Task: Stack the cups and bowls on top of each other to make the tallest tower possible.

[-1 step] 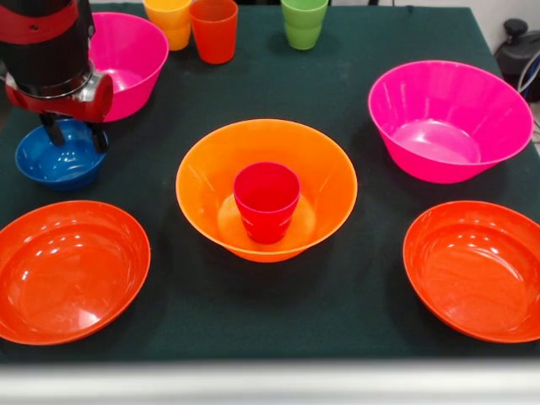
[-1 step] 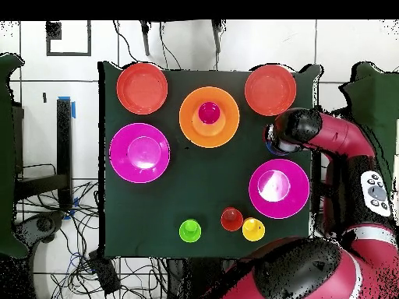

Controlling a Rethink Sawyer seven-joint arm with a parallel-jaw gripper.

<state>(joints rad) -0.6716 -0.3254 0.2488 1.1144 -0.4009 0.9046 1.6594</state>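
Note:
The large orange bowl sits mid-table with the red cup standing inside it; from overhead they are the orange bowl and red cup. At the left, my gripper hangs low over the small blue bowl, which rests on the cloth. The fingers stand apart at the bowl's far rim, one on the inner side and one at its right edge. The gripper is open. Overhead, the arm covers nearly all of the blue bowl.
Yellow cup, orange cup and green cup stand along the far edge. Pink bowls sit at far left and at right. Shallow red-orange bowls lie at the near corners.

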